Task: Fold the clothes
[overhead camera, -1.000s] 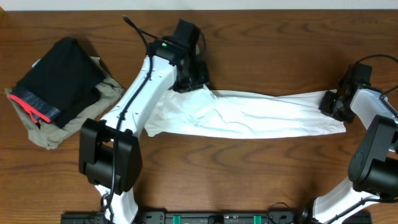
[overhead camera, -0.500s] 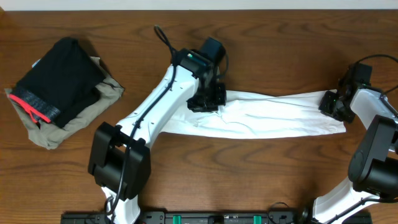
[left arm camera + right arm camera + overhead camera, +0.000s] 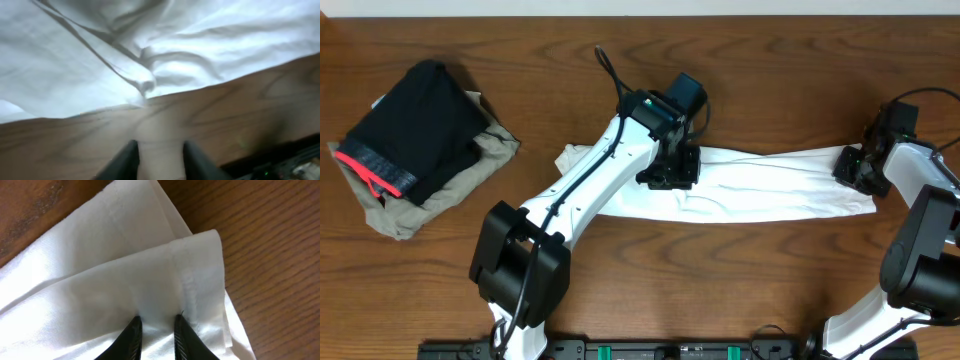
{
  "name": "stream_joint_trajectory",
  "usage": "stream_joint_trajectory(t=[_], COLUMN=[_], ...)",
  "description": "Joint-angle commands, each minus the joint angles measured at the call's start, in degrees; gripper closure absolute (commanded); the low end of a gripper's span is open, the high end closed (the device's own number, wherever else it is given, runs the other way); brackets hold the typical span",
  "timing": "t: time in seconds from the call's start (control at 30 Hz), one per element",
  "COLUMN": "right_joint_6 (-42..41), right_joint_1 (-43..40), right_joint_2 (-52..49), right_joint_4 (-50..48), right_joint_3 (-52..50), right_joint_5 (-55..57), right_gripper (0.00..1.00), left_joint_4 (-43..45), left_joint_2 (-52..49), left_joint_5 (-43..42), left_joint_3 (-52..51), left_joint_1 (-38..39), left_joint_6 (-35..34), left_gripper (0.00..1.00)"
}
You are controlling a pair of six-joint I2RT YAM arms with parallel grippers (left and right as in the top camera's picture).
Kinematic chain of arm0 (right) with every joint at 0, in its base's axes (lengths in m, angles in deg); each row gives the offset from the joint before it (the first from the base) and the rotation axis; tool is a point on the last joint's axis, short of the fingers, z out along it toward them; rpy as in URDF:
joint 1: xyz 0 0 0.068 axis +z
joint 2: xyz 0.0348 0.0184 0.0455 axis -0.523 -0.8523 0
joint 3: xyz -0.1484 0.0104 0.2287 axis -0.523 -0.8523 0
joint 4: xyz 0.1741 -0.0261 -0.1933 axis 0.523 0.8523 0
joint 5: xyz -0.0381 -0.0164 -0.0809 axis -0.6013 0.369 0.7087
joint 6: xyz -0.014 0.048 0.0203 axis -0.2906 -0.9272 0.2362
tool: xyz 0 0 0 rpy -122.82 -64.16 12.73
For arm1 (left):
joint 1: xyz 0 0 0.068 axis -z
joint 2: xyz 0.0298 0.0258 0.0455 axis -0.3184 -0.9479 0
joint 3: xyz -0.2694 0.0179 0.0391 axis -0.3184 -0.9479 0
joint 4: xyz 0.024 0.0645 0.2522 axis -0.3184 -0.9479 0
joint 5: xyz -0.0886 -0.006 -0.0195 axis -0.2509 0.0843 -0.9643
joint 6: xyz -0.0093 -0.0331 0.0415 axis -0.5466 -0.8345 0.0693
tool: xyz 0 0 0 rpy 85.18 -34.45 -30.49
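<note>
While left gripper (image 3: 668, 176) and right gripper (image 3: 851, 166) are open over T-shirt (image 3: 770, 190) | black garment (image 3: 415, 125) (atop tan garment (image 3: 492, 150)) lies well apart.

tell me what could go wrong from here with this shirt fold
The left hand is open and empty above the white T-shirt, in a blurred view; once gripped, the cloth could slip out mid-fold. The right hand is part open at the hemmed corner, so a pull on the cloth might tug it free. The cloth by the left hand is wrinkled, so the fold may land creased.
</note>
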Motion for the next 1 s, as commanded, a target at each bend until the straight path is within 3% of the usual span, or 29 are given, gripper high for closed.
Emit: stream_joint_trajectory(t=[0.0, 0.13, 0.37, 0.5, 0.7, 0.97], right_joint_6=[-0.44, -0.44, -0.42, -0.39, 1.11, 1.14], right_joint_1=[0.26, 0.26, 0.26, 0.26, 0.24, 0.96], right_joint_2=[-1.51, -1.51, -1.51, -1.51, -1.38, 8.17], right_joint_4=[0.50, 0.50, 0.50, 0.61, 1.18, 6.43], right_joint_3=[-1.88, -1.88, -1.88, -1.88, -1.66, 4.79], right_joint_5=[-0.90, -0.90, -2.45, -3.78, -8.63, -9.11], right_gripper=[0.79, 0.79, 0.79, 0.79, 0.77, 0.69], left_joint_4=[0.20, 0.28, 2.82, 4.00, 4.09, 5.77], left_joint_2=[0.13, 0.13, 0.13, -0.09, -0.20, -0.20], left_joint_5=[0.81, 3.76, 16.48, 15.96, 4.66, 3.61], left_joint_3=[0.46, 0.48, 0.48, 0.46, -1.92, -5.99], left_joint_1=[-0.11, -0.33, -3.98, -8.92, -15.87, -16.98], left_joint_6=[0.44, 1.20, 1.16, 1.09, 0.90, 0.94], left_gripper=[0.65, 0.65, 0.65, 0.66, 0.66, 0.65])
